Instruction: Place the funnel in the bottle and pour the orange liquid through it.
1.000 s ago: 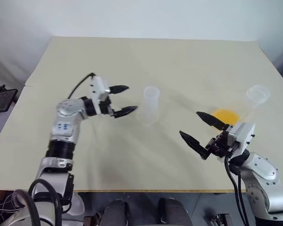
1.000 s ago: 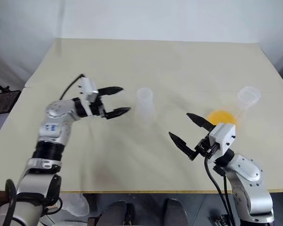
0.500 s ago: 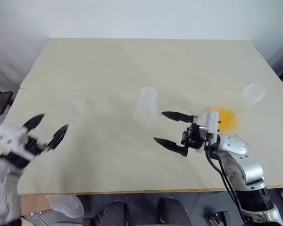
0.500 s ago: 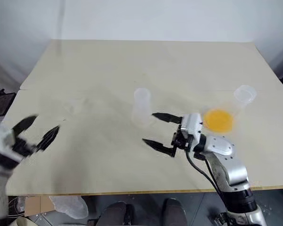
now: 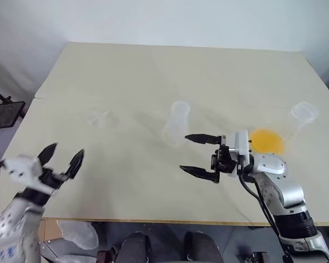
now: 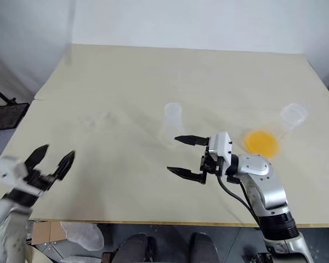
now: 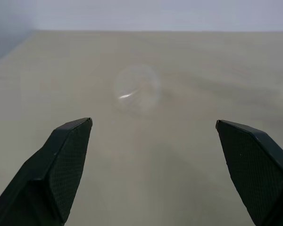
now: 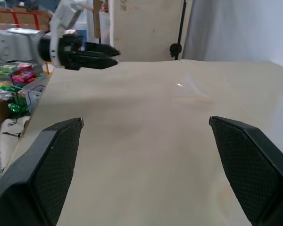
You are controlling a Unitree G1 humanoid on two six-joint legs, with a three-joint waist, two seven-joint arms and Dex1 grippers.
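The funnel (image 5: 98, 118), small and clear, lies on the left half of the table; it also shows in the left wrist view as a pale round funnel (image 7: 137, 89) straight ahead of the fingers. The empty clear bottle (image 5: 177, 123) stands upright mid-table. To its right a second flask (image 5: 302, 112) holds the orange liquid (image 5: 266, 140) in its base. My left gripper (image 5: 66, 150) hovers open over the near left edge, well short of the funnel. My right gripper (image 5: 183, 152) is open, pointing left, just in front of the bottle and apart from it.
The beige table (image 5: 153, 71) has a seam running across its left side. A black stand (image 5: 4, 112) sits off the left edge. A crumpled clear bag (image 5: 77, 233) lies on the floor below the near edge.
My left arm drew back from beside the bottle to the near left edge. My right gripper swung left, from beside the orange flask to in front of the bottle. Both stayed open.
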